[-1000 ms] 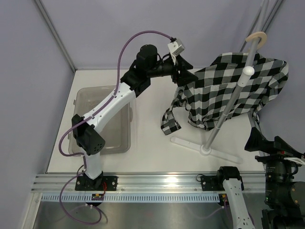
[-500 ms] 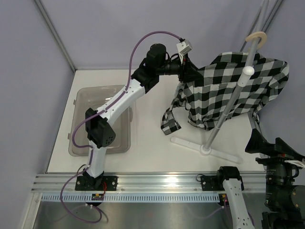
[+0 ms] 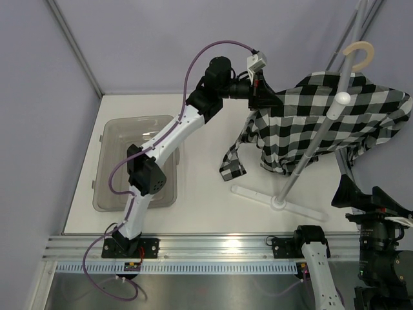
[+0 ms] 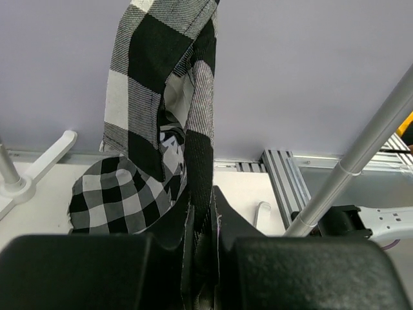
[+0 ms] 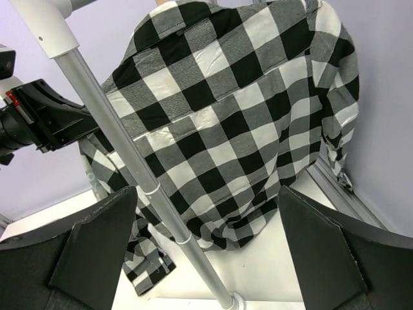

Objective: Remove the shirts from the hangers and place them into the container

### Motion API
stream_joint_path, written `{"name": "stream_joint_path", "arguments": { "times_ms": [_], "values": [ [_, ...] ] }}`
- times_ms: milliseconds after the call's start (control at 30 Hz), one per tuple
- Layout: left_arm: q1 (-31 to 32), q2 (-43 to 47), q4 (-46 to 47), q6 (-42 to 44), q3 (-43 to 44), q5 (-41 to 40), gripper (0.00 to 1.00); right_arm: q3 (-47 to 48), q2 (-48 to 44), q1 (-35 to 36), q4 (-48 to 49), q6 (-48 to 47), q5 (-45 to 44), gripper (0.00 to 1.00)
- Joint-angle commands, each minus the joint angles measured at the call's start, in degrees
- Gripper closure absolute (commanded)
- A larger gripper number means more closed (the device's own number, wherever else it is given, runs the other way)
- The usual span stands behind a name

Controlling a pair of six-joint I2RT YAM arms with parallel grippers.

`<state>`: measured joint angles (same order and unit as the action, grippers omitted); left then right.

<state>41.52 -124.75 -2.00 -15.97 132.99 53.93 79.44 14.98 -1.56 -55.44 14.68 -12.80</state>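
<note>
- Left gripper (image 4: 205, 213): newly pinched shut on shirt (image 3: 322, 123) edge, pushed rightward.
- Shirt: dragged right, still on hanger (image 3: 359, 50); removal only beginning.
- Right gripper (image 5: 206, 194): spread wide, idle.

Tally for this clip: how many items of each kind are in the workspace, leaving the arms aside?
Checked shirt: 1
Beige hanger: 1
Clear tub: 1
Metal stand: 1
Total: 4
</note>
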Motion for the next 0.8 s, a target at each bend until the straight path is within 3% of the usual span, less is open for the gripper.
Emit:
{"name": "stream_joint_path", "arguments": {
  "times_ms": [0, 300, 767],
  "values": [
    [0.67, -1.02, 7.62, -2.58, 6.49, 4.08, 1.0, -0.33, 0.49, -0.28, 0.51, -1.05, 0.49, 0.0],
    [0.49, -4.71, 8.41, -4.16, 14.22, 4.16, 1.0, -0.25, 1.8, -0.28, 1.65, -0.35, 2.25, 0.0],
    [1.81, -6.47, 2.81, -4.43, 8.87, 8.46, 1.0, 2.04, 3.39, -0.28, 0.33, -0.35, -1.62, 0.01]
  ]
}}
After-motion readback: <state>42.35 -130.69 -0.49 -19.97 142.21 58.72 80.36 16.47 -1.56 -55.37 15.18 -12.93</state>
